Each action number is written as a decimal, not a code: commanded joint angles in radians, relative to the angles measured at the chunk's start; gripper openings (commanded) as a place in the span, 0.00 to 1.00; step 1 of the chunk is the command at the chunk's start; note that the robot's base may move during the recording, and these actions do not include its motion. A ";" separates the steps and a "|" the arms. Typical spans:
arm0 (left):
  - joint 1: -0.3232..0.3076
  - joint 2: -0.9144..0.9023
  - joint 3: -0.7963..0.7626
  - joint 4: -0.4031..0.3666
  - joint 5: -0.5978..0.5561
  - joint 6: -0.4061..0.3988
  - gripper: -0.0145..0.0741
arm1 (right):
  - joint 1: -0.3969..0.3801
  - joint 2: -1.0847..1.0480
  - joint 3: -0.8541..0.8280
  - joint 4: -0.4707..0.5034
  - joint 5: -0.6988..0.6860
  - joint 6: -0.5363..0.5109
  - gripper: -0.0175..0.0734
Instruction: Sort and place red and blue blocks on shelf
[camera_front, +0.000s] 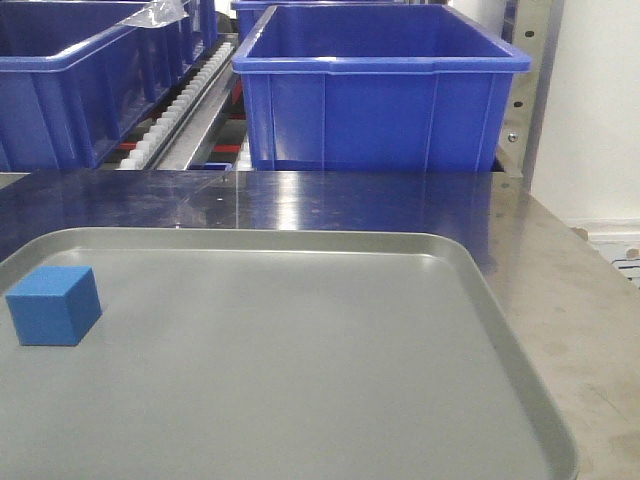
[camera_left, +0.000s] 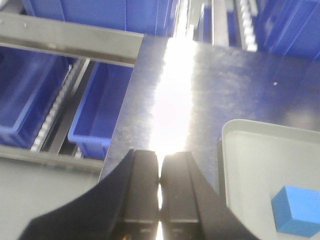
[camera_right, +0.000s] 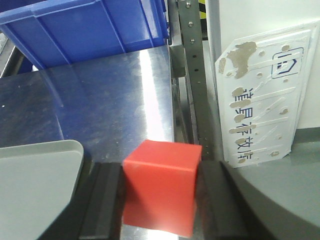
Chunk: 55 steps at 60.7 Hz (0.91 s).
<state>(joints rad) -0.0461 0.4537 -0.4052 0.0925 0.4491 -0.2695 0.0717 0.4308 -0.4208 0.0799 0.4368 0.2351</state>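
Note:
A blue block (camera_front: 54, 305) rests on the grey tray (camera_front: 300, 400) near its left edge; the left wrist view shows the same blue block (camera_left: 297, 210) at lower right. My left gripper (camera_left: 161, 172) is shut with nothing in it, above the steel tabletop left of the tray. My right gripper (camera_right: 161, 197) is shut on the red block (camera_right: 160, 187), held above the steel table beside the tray's corner (camera_right: 40, 165). The shelf (camera_front: 200, 100) with its roller tracks and blue tubs stands at the back. Neither gripper shows in the front view.
A large blue tub (camera_front: 375, 90) stands behind the table, another blue tub (camera_front: 70, 85) at back left. Lower tubs (camera_left: 95, 107) sit past the table's left edge. A perforated upright (camera_right: 192, 75) and a white labelled panel (camera_right: 265, 95) stand to the right.

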 joint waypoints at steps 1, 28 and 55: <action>-0.005 0.068 -0.069 0.003 -0.056 -0.001 0.32 | -0.005 0.003 -0.027 -0.010 -0.088 -0.004 0.25; -0.005 0.105 -0.094 0.024 -0.088 -0.001 0.32 | -0.005 0.003 -0.027 -0.010 -0.088 -0.004 0.25; -0.005 0.105 -0.094 0.026 -0.064 -0.001 0.32 | -0.005 0.003 -0.027 -0.010 -0.088 -0.004 0.25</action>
<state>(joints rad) -0.0461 0.5508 -0.4594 0.1119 0.4499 -0.2695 0.0717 0.4308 -0.4208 0.0799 0.4368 0.2351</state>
